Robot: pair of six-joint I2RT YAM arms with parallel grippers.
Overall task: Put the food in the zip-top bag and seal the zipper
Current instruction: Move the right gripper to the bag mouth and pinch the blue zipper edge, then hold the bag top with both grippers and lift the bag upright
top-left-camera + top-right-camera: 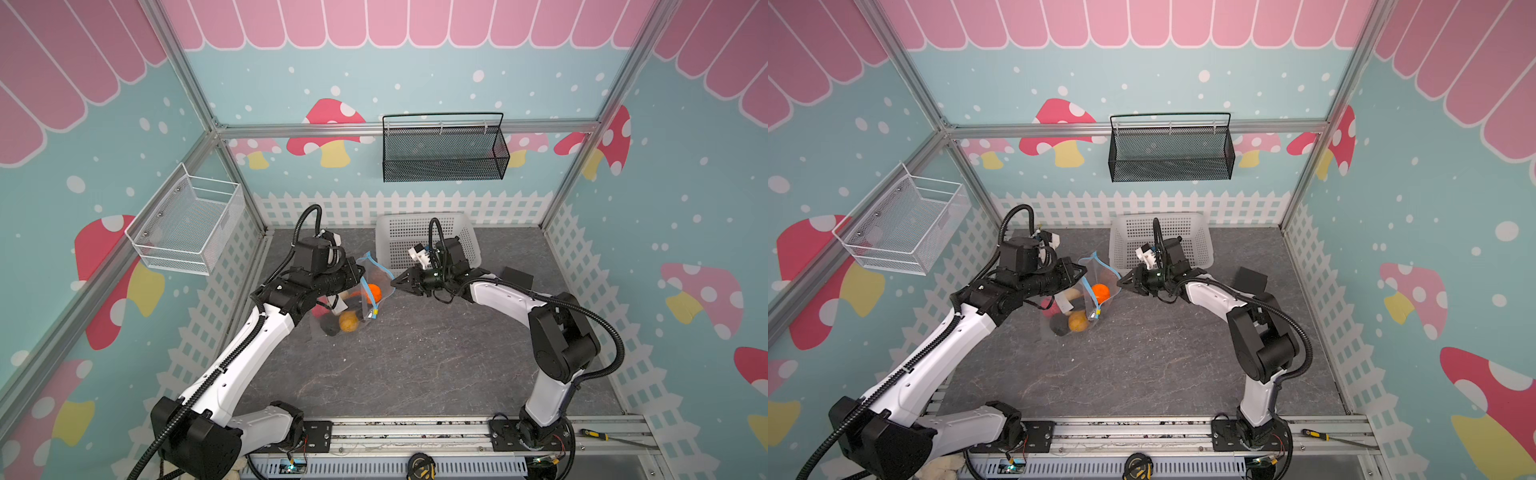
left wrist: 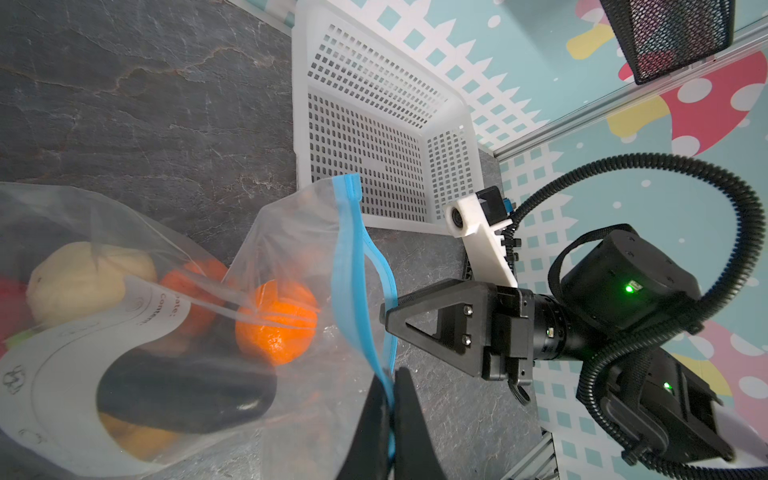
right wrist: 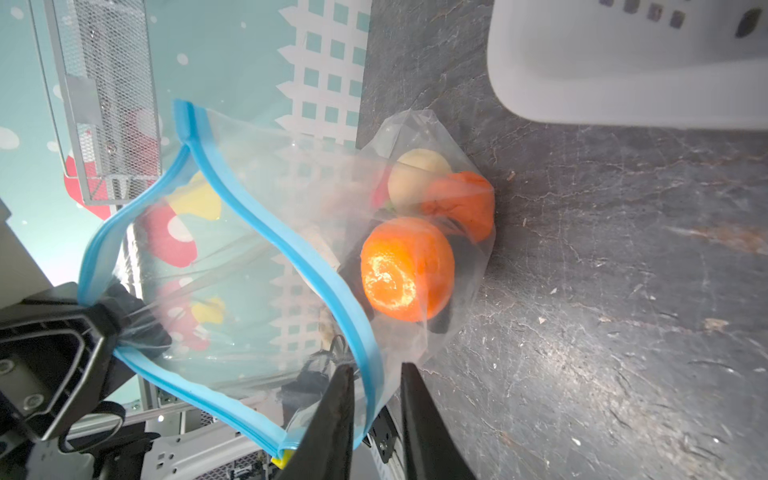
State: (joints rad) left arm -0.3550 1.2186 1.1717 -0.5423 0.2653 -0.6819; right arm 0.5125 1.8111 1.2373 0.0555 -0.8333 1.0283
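The clear zip-top bag (image 1: 384,286) stands on the grey table left of the middle, mouth up and gaping. Inside lies the food: an orange (image 2: 276,324), a cream piece (image 2: 87,278), a dark long piece (image 2: 187,390) and a yellow-orange one (image 1: 348,322). My left gripper (image 2: 392,374) is shut on the blue zipper (image 2: 347,257) on the mouth's left side. My right gripper (image 3: 376,368) straddles the opposite zipper lip (image 3: 291,249) near the yellow tab (image 3: 282,460). Its jaws stand a little apart, with the strip between them.
A white perforated basket (image 1: 390,237) sits right behind the bag at the back. A black box (image 1: 517,276) lies behind my right arm. A black mesh basket (image 1: 444,149) hangs on the back wall, a white wire one (image 1: 187,224) on the left wall.
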